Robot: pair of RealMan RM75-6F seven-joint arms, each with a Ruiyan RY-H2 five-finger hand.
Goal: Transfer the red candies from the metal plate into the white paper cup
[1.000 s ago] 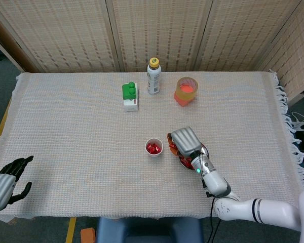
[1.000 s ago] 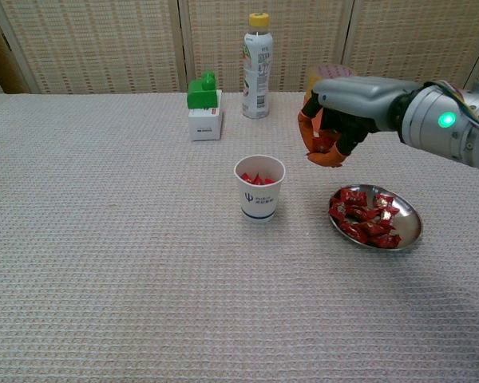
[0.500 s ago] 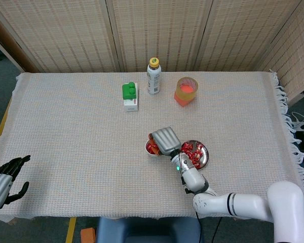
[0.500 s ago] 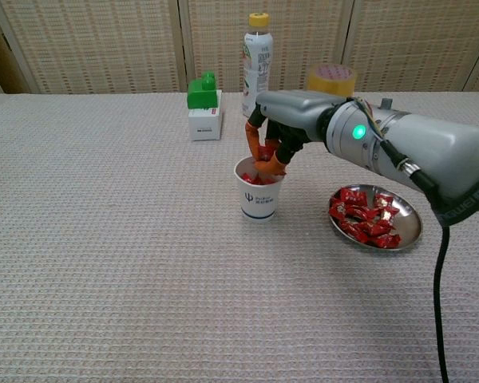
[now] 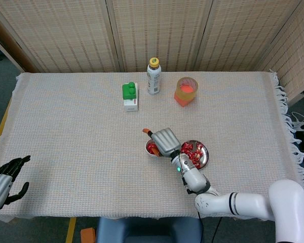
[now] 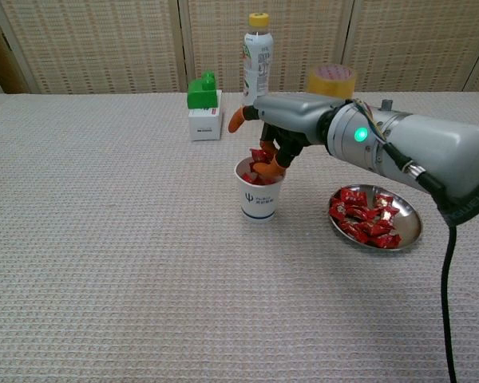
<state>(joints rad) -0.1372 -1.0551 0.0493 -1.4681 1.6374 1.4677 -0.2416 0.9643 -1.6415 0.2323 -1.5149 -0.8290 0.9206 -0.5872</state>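
The white paper cup stands mid-table and holds red candies. Right of it the metal plate carries several more red candies. My right hand hovers directly over the cup's mouth, palm down, fingers spread, one finger pointing out to the left. One red candy shows just under the fingertips at the cup's rim. My left hand rests at the table's near-left corner, fingers apart and holding nothing; only the head view shows it.
At the back of the table stand a green-and-white box, a yellow-capped bottle and a roll of yellow tape on an orange block. The woven cloth's fringed edge runs along the right side.
The right hand travelled from above the plate leftward to over the cup, carrying candies. In the last half second its fingers spread apart above the cup. The left hand barely moved.
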